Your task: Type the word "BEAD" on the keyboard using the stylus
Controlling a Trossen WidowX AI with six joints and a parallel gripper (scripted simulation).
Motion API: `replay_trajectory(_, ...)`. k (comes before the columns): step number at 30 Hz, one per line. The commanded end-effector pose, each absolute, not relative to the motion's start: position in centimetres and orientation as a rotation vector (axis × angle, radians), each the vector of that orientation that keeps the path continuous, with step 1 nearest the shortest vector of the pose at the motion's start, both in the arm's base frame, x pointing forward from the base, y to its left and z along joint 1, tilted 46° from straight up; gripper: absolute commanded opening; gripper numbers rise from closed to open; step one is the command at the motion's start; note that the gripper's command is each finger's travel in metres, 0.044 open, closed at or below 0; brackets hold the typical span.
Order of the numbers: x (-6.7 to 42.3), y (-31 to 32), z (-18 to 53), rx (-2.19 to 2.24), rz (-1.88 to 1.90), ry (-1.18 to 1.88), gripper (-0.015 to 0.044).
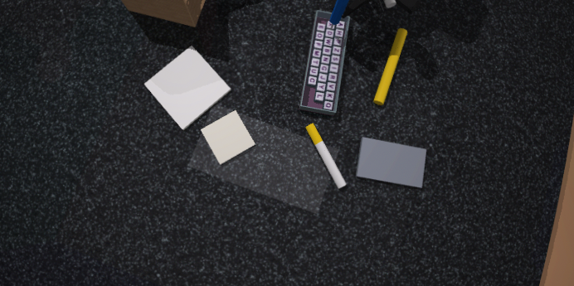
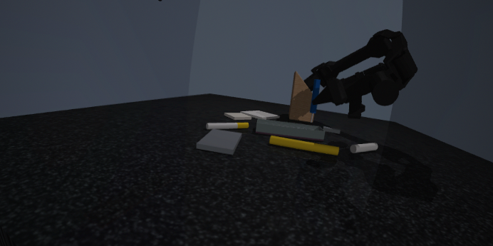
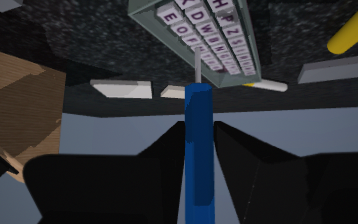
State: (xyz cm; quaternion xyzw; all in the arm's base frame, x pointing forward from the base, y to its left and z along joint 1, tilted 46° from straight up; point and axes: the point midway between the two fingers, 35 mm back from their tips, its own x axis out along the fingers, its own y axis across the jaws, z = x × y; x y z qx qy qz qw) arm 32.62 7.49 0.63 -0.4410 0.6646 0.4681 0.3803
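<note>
Gripper [image 3: 199,131] clamps the blue stylus [image 3: 198,145], its thin grey tip held above the keyboard [image 1: 326,62] keys just ahead.

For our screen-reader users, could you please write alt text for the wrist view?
Black gripper shut on an upright blue cylindrical stylus, its thin grey tip over the white keys of a grey-framed keyboard. A brown cardboard box stands left.
</note>
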Motion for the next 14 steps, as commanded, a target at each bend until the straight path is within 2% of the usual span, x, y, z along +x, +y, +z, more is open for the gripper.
replay_trajectory(1,32.78,6.71,1.49,-1.134,1.193,1.693,0.0081)
replay_trajectory(14,32.76,6.89,1.17,-1.122,1.188,1.694,0.0081)
